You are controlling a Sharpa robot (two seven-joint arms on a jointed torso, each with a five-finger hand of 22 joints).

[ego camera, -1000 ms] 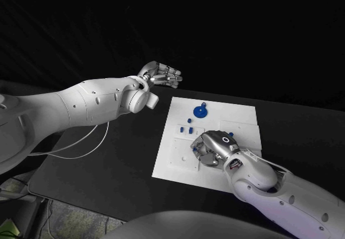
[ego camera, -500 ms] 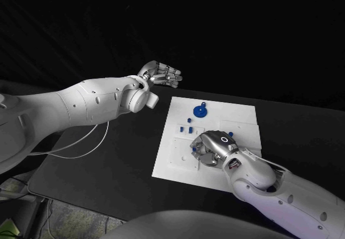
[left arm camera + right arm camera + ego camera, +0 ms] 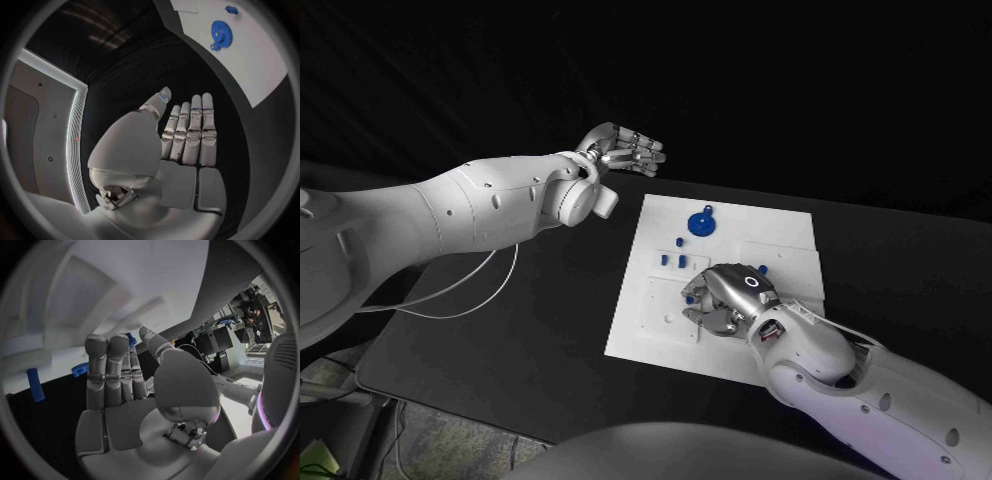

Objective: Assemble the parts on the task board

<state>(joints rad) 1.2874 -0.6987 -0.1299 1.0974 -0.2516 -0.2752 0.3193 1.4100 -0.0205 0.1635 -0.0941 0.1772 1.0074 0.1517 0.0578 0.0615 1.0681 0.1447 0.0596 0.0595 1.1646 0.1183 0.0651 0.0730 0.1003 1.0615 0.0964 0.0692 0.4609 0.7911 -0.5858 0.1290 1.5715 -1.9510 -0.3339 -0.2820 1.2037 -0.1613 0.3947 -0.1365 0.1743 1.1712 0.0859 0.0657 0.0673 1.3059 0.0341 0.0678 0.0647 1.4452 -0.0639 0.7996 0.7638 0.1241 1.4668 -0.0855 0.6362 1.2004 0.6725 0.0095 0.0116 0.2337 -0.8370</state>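
White task board [image 3: 783, 235], blue parts [image 3: 701, 224], no legible writing

White rectangular task board [image 3: 783, 232] lying flat on the tabletop [image 3: 531, 330]; blue gear [image 3: 701, 224] near its far edge, small blue parts [image 3: 672, 260] mid-board.

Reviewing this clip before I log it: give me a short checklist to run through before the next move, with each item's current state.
1. Left hand clear of the task board: ok, it is raised beyond the board's far left corner, holding nothing.
2. Right hand over the board: ok, it is low over the middle.
3. Right hand holding a part: cannot tell, a blue piece shows by its fingertips.
4. Blue gear unobstructed: ok, it lies near the far edge.
5. Small blue parts on the board: ok.
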